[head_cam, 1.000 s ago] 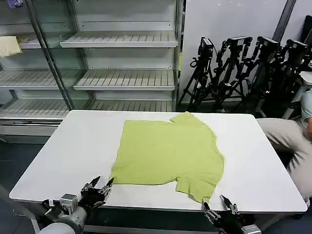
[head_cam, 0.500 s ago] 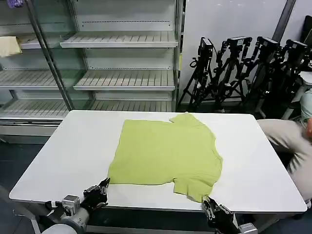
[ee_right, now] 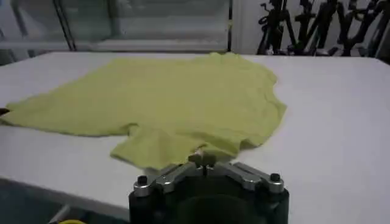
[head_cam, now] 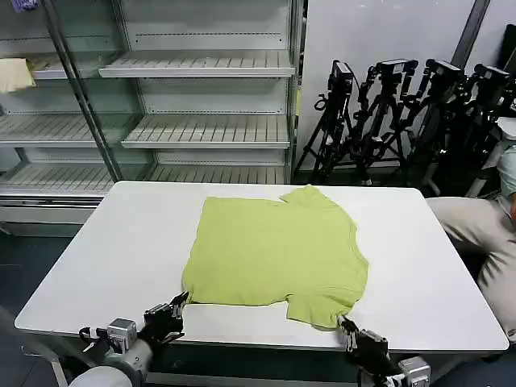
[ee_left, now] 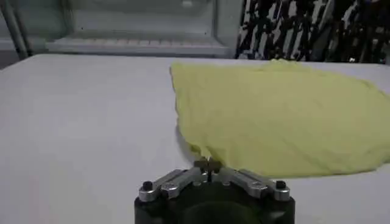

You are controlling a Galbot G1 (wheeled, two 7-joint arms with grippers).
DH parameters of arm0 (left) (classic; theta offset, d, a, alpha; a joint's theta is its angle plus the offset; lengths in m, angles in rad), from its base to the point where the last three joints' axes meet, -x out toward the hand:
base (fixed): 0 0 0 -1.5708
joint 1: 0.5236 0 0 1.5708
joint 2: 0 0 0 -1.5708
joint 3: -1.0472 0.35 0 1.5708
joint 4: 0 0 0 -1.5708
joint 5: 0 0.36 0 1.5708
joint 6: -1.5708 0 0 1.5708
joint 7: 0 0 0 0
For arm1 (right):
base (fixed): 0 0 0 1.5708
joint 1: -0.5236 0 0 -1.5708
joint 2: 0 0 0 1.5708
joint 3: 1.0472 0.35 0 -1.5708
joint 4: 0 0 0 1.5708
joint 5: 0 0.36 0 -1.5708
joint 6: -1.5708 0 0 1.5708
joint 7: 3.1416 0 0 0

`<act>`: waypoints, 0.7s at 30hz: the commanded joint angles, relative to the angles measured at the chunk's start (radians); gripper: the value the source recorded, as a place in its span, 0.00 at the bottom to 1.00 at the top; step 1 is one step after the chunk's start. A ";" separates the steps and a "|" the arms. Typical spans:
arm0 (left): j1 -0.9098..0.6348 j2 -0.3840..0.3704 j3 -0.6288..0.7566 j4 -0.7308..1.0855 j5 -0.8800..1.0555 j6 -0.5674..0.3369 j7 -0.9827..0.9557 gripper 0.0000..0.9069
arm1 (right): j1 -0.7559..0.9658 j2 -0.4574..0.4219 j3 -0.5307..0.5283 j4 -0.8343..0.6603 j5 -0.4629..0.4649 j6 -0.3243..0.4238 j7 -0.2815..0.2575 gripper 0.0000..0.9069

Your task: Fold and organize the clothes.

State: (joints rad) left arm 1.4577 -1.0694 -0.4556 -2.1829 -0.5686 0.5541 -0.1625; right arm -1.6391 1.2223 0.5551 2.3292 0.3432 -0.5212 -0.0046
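Note:
A plain lime yellow-green T-shirt (head_cam: 278,246) lies flat on the white table (head_cam: 121,234), its hem toward the left and a sleeve hanging toward the front edge. My left gripper (head_cam: 179,303) sits at the near hem corner, shut on the T-shirt (ee_left: 280,115), and its tips (ee_left: 208,164) meet right at the fabric's corner. My right gripper (head_cam: 345,326) is at the front sleeve, its tips (ee_right: 204,159) pinched on the sleeve's edge of the T-shirt (ee_right: 177,97).
Behind the table stand glass-fronted shelves (head_cam: 201,64), with a pale cream cloth (head_cam: 14,75) on the far left shelf. Black camera tripods (head_cam: 403,113) cluster at the back right. Bare table surface lies on both sides of the shirt.
Both grippers were open at the front edge a moment ago. They have shut on the shirt's near corner and sleeve and lifted slightly. The near hem has shifted slightly.

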 commanded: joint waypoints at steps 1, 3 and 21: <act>-0.099 0.012 0.011 0.015 -0.018 -0.017 0.001 0.01 | 0.155 -0.006 0.004 -0.039 0.024 -0.014 0.021 0.00; -0.151 0.018 0.030 0.046 -0.045 -0.036 -0.004 0.01 | 0.183 -0.014 0.007 -0.064 0.030 -0.014 0.025 0.00; -0.337 -0.006 0.098 0.206 -0.113 -0.055 -0.008 0.01 | 0.364 -0.028 -0.005 -0.220 0.021 0.019 0.015 0.00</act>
State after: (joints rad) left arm 1.2112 -1.0727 -0.3762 -2.0475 -0.6571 0.5076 -0.1713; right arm -1.3596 1.1979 0.5564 2.1645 0.3631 -0.5060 0.0070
